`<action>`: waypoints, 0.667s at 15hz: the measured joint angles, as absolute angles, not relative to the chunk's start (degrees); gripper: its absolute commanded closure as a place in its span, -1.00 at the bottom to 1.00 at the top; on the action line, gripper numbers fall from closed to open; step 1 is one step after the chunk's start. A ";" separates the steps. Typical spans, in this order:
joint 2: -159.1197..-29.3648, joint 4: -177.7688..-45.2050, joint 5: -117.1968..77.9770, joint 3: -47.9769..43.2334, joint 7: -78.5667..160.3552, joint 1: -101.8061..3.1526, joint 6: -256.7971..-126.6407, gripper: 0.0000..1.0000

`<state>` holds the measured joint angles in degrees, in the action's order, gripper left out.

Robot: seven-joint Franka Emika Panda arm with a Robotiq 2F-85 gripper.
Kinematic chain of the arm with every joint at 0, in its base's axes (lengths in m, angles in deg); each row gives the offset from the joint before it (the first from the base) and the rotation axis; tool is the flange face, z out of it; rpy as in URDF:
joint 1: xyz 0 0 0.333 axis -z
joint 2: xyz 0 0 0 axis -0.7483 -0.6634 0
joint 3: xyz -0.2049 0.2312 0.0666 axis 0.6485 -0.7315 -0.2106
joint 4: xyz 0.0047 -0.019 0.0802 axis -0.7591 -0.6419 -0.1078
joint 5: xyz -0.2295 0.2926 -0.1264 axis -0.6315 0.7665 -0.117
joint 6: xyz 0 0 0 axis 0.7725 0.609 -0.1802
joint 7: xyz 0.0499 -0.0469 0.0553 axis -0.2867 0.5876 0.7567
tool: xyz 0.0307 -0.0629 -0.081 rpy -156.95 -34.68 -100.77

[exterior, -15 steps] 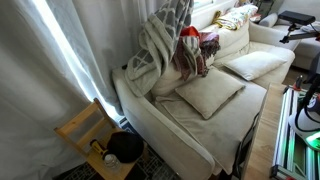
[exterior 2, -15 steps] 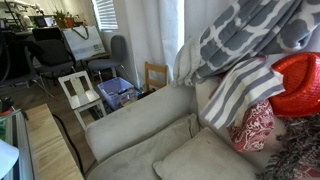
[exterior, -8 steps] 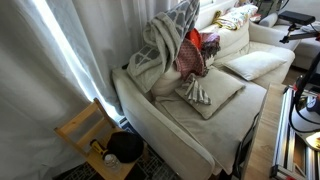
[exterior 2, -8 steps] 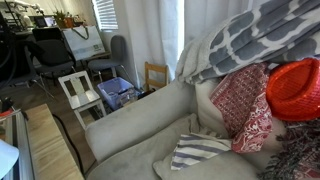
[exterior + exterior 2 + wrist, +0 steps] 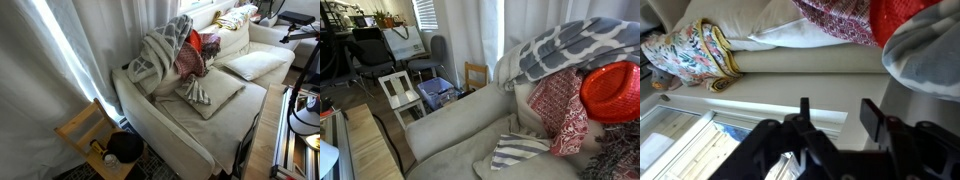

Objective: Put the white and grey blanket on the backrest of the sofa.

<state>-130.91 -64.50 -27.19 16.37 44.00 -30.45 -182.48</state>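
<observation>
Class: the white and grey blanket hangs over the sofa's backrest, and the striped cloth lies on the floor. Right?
No. The striped cloth lies on the seat pillow, not the floor, in both exterior views. The blanket does hang over the backrest.

Light: daylight is glowing through the curtain [image 5: 40,80], streaking it white. Sofa [image 5: 190,130] is lying in soft, even light, shadows faint. Wrist view: window [image 5: 690,145] is overexposing, near blanket [image 5: 925,55] is blurring. Detail is reading coarse throughout.

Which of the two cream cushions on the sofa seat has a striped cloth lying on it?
The cream cushion nearer the grey and white blanket; the striped cloth lies on it, while the far cushion is bare.
</observation>
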 measured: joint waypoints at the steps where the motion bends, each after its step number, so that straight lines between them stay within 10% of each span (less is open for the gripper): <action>1: -130.12 -63.89 -28.14 17.36 43.93 -31.45 -178.84 -0.89; 10: -118.53 -65.65 -26.11 15.27 49.26 -39.04 -146.36 -1.00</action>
